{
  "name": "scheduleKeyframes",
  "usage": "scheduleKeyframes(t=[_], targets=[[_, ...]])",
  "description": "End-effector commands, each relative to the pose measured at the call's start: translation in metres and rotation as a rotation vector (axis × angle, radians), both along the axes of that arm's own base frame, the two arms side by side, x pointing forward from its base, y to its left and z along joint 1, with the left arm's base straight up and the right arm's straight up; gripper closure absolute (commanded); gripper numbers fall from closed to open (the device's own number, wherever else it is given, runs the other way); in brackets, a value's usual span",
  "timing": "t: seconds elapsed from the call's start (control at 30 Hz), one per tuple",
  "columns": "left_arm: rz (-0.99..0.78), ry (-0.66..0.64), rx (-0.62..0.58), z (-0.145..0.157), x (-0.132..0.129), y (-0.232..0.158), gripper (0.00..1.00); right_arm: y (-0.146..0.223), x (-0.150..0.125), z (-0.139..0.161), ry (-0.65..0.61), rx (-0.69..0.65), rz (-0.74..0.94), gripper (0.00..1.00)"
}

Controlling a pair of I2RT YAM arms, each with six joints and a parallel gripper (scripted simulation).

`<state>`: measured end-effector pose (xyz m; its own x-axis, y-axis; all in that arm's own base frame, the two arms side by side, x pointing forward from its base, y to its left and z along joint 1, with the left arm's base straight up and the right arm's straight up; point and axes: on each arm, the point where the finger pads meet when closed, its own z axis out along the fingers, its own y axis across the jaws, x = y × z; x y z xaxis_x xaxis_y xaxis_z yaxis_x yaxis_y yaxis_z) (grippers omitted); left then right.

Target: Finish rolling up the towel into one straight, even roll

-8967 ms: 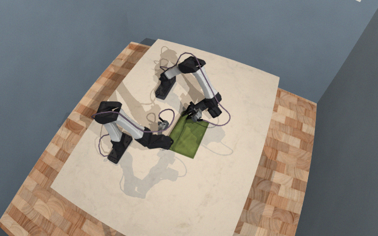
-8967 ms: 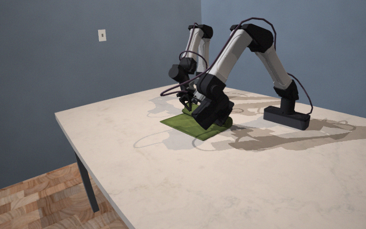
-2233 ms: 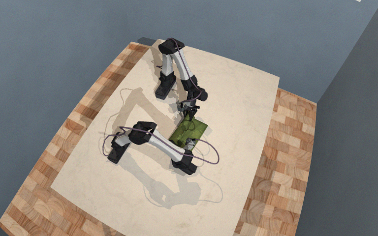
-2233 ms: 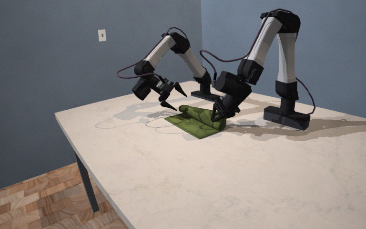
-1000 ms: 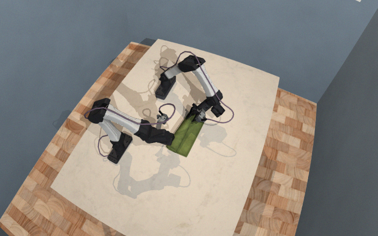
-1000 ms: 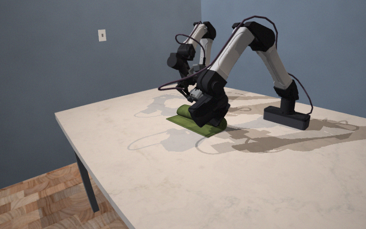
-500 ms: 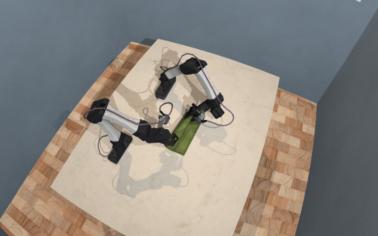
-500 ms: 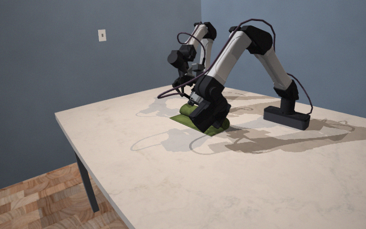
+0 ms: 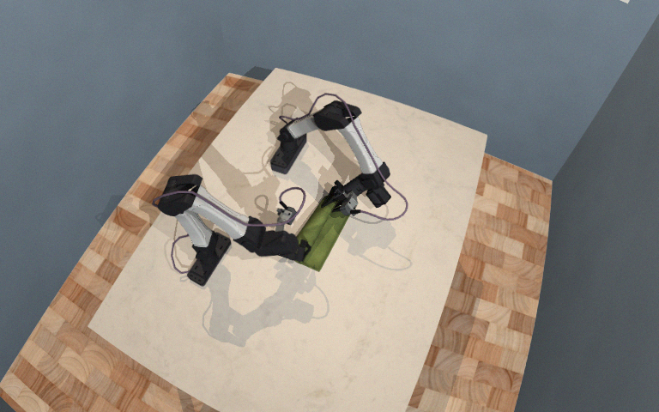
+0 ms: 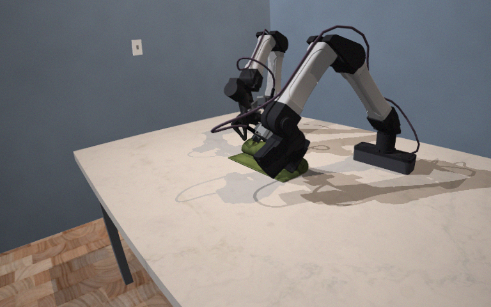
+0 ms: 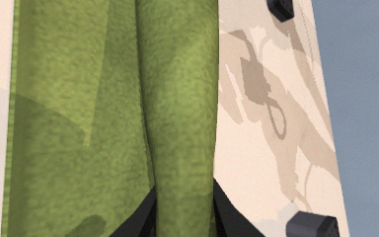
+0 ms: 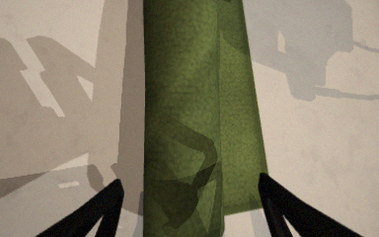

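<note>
The green towel is mostly rolled; its roll lies along the side facing the arm bases. A flat strip extends from its other side. My left gripper is shut on the roll near one end, a finger on each side, and the roll narrows there. My right gripper is open at the opposite end, its fingers wide apart above both sides. Dark shadows show on the roll near that end. The left fingertips are hidden in the exterior view.
The pale table top carries both arms. The left arm's base and the right arm's base stand on the roll's side. The table edge is far beyond the flat strip. Arm shadows cross the towel.
</note>
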<state>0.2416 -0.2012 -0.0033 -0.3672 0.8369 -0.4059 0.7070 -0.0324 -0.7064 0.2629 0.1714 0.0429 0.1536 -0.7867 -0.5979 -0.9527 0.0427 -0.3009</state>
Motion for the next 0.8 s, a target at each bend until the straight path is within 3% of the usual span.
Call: scheduleKeyframes(t=[0.0, 0.33, 0.7, 0.77], targets=[[0.001, 0.000, -0.015, 0.0004, 0.0033, -0.0011, 0.68, 0.0046, 0.0078, -0.0144, -0.044, 0.017, 0.007, 0.02], [0.001, 0.000, -0.015, 0.0004, 0.0033, -0.0011, 0.68, 0.0095, 0.0150, -0.0209, -0.044, 0.017, 0.007, 0.02], [0.001, 0.000, -0.015, 0.0004, 0.0033, -0.0011, 0.68, 0.0095, 0.0150, -0.0209, -0.044, 0.017, 0.007, 0.49], [0.001, 0.000, -0.015, 0.0004, 0.0033, -0.0011, 0.68, 0.0095, 0.0150, -0.0209, -0.044, 0.017, 0.007, 0.50]])
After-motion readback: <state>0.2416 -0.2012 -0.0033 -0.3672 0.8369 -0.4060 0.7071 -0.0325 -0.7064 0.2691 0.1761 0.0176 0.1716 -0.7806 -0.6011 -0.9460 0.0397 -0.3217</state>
